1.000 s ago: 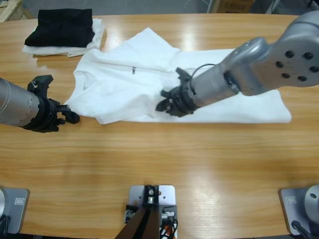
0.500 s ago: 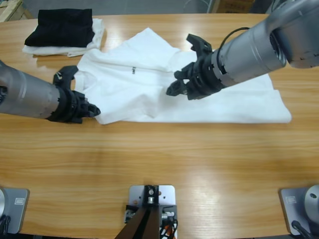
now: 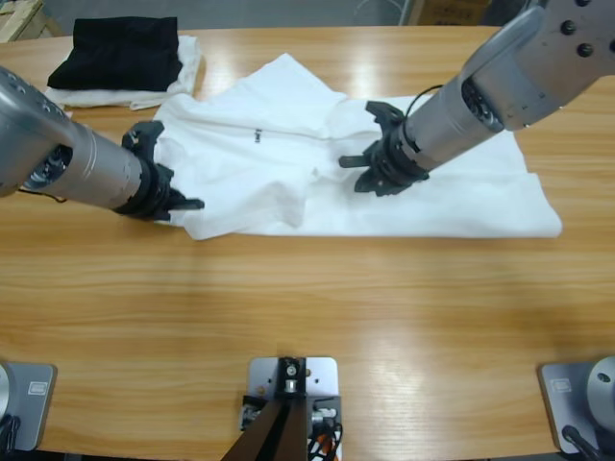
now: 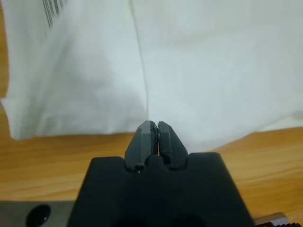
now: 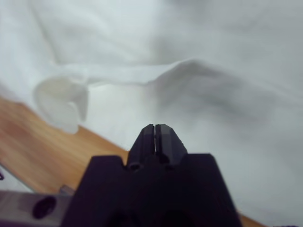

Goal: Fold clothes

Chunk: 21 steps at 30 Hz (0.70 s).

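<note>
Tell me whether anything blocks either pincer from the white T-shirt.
Nothing visible does. The left pincer sits at the white T-shirt's near-left edge, and the right pincer is over its middle. The black folded garment lies apart at the far-left corner.

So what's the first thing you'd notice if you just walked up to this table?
A big white T-shirt sprawled rumpled across the middle of the wooden table. Two silver arms reach in from either side: the left tool sits at the shirt's left edge, the right tool over its middle. A black folded garment rests in the far left corner.
</note>
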Each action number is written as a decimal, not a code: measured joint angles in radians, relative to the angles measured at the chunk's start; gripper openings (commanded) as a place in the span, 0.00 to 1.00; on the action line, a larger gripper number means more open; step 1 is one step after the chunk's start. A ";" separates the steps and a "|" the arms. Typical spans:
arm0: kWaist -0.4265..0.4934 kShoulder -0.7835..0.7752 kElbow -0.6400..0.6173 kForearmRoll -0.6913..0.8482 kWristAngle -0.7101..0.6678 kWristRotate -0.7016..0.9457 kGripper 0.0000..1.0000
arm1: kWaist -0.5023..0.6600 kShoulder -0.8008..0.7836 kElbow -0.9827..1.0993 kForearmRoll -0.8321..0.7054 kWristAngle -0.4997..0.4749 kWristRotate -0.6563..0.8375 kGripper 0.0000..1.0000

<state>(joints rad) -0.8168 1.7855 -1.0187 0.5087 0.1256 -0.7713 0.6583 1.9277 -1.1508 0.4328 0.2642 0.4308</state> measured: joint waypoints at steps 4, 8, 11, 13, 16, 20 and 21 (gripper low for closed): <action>0.016 0.006 -0.016 0.000 0.001 0.004 0.00 | -0.020 0.038 -0.032 0.000 0.001 -0.006 0.00; 0.032 0.040 -0.020 -0.002 0.001 0.016 0.00 | -0.024 0.079 -0.056 0.000 0.008 -0.007 0.00; 0.037 0.061 -0.026 -0.009 0.001 0.019 0.00 | -0.025 0.101 -0.064 0.000 0.013 -0.007 0.00; 0.039 0.076 -0.030 -0.016 0.001 0.020 0.00 | -0.026 0.112 -0.069 0.000 0.015 -0.007 0.00; 0.042 0.098 -0.039 -0.026 0.001 0.021 0.00 | -0.029 0.121 -0.074 0.000 0.015 -0.007 0.00; 0.063 0.130 -0.046 -0.040 0.001 0.023 0.00 | -0.038 0.122 -0.076 0.000 0.015 -0.007 0.00; 0.072 0.137 -0.052 -0.042 0.001 0.026 0.00 | -0.040 0.122 -0.076 0.000 0.015 -0.007 0.00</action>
<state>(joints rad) -0.7447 1.9229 -1.0703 0.4666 0.1262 -0.7455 0.6178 2.0497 -1.2264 0.4328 0.2794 0.4237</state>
